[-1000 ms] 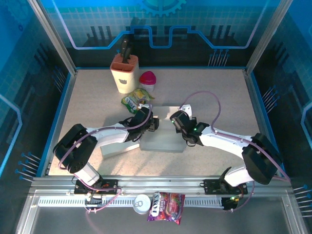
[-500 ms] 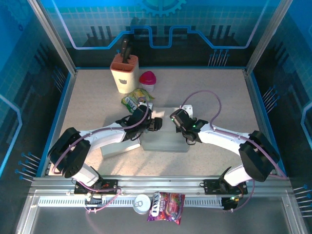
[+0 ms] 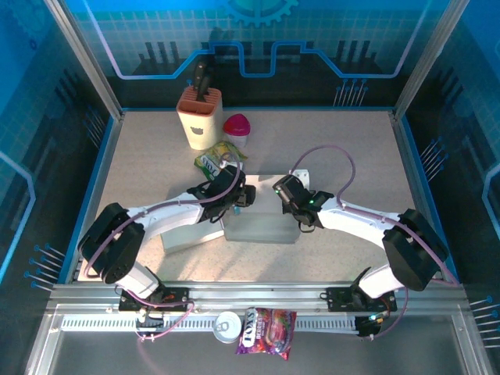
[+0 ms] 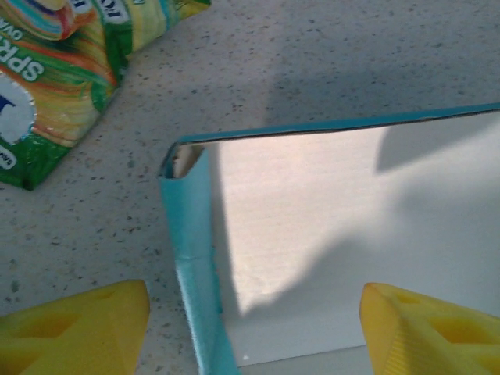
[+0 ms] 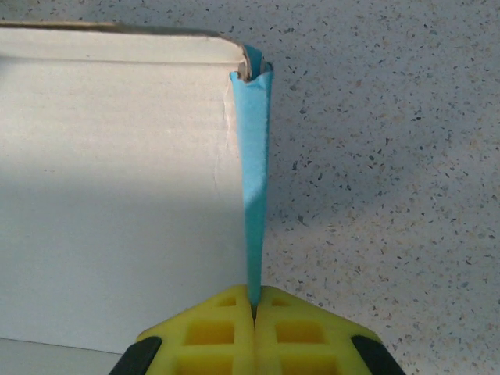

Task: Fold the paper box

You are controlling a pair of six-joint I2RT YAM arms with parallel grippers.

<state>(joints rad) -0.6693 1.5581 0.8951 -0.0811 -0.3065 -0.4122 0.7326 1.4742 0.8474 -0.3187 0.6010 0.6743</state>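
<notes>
Currently left gripper [image 4: 254, 312] jaws spread wide, one yellow finger [image 4: 78, 328] on each side of the teal left wall of the box [image 3: 262, 219], neither clearly touching it. Right gripper [image 5: 254, 301] clenched on the top edge of the box's teal right wall, pinched thin between the pads. Box sits in the middle of the table [image 3: 351, 148] between both wrists, open side up, white inside showing; long axis hard to tell. Snack bag [image 4: 62, 78] lies near its far-left corner, apart

White paper box [image 4: 312, 234] with teal edges, yellow fingers [image 5: 211, 332], speckled beige table [image 5: 391, 156].
</notes>
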